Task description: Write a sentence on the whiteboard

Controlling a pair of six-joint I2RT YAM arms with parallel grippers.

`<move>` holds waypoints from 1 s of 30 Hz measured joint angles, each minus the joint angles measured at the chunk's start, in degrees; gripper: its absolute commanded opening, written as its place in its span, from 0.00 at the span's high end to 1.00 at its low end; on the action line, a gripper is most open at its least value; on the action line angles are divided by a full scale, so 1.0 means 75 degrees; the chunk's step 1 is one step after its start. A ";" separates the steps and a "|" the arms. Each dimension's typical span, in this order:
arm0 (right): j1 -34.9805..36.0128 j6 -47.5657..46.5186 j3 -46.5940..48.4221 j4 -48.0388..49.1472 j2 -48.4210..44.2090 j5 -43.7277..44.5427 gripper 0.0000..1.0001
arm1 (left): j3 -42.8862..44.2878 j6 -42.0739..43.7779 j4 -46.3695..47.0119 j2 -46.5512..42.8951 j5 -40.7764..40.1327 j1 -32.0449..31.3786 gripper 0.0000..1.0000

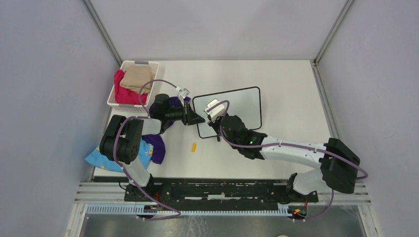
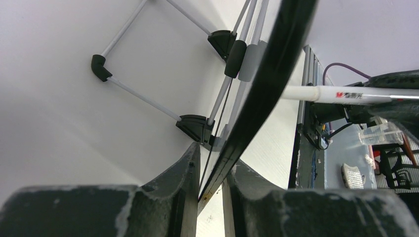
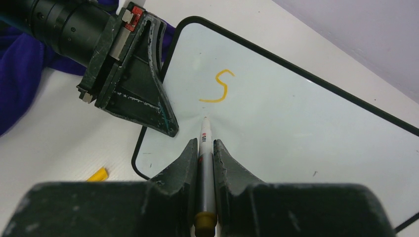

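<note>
Mid-table, on the white tabletop (image 1: pixel 286 84): small rectangular whiteboard (image 3: pixel 296 128) with thin black frame and rounded corners. Pinched at its left edge between the narrowly parted fingers of the left gripper (image 2: pixel 213 163). In the right gripper (image 3: pixel 202 143), closed snugly on the barrel: slim white marker pen (image 3: pixel 205 132), tip down on the board just below a single orange handwritten letter S (image 3: pixel 221 86). Near the board's near-left corner, on the table: small orange cap (image 3: pixel 97 174).

On the white counter (image 1: pixel 286 148) we saw the whiteboard (image 1: pixel 242 106) near the middle, a small yellow cap (image 1: pixel 194 146) just nearer, a white basket (image 1: pixel 127 62) far left, and a purple cloth (image 1: pixel 157 145) and a blue cloth (image 1: pixel 96 159) near left.
</note>
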 measured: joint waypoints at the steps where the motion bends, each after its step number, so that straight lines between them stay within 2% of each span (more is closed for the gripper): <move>1: 0.0000 0.0000 -0.0149 0.0003 -0.0187 -0.0026 1.00 | 0.0006 0.0003 -0.0012 0.0000 0.0000 0.0000 0.73; 9: -0.0283 0.0003 -0.0542 0.0122 -0.1107 0.0055 1.00 | 0.0044 0.0070 -0.0119 0.0000 0.0006 -0.0003 0.73; 14: -0.0568 0.0000 -0.0545 0.0216 -0.1096 -0.0041 1.00 | 0.0047 0.0093 -0.0146 0.0000 0.0006 -0.0003 0.73; 30: -0.0560 -0.0026 0.0085 0.0329 -0.0411 -0.0396 1.00 | 0.0111 0.0207 -0.0312 0.0000 0.0006 -0.0015 0.73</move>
